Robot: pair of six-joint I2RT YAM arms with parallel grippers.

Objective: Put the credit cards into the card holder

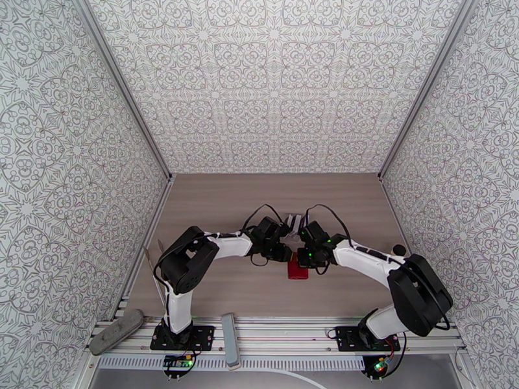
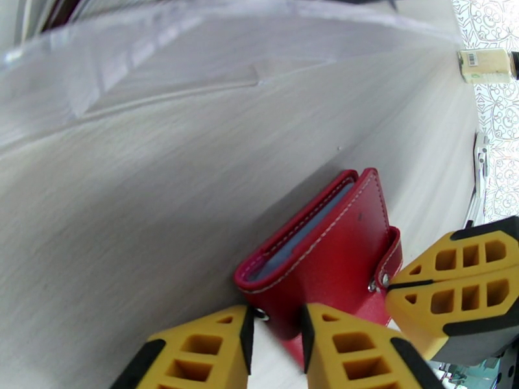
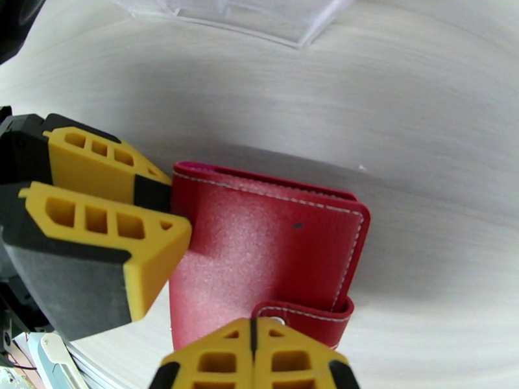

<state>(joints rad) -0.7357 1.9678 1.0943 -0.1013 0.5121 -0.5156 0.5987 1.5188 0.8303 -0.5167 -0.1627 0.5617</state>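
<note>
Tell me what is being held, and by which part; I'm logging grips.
The left gripper pinches the red card holder by one edge, near a corner. The right gripper, shut beside the snap tab, holds nothing.

grey bar [image 1: 229, 340] and dark grey slab [image 1: 117, 330] lie on the near rail [image 1: 292, 332].

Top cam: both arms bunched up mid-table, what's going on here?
Both arms are on the red card holder, which lies folded shut on the table. The left arm's fingers look closed on one edge of it, holding it in place. The right arm's fingers are shut, with their tips right at the snap tab. A blue-grey layer shows between the covers; I can't tell if it is a card.
</note>
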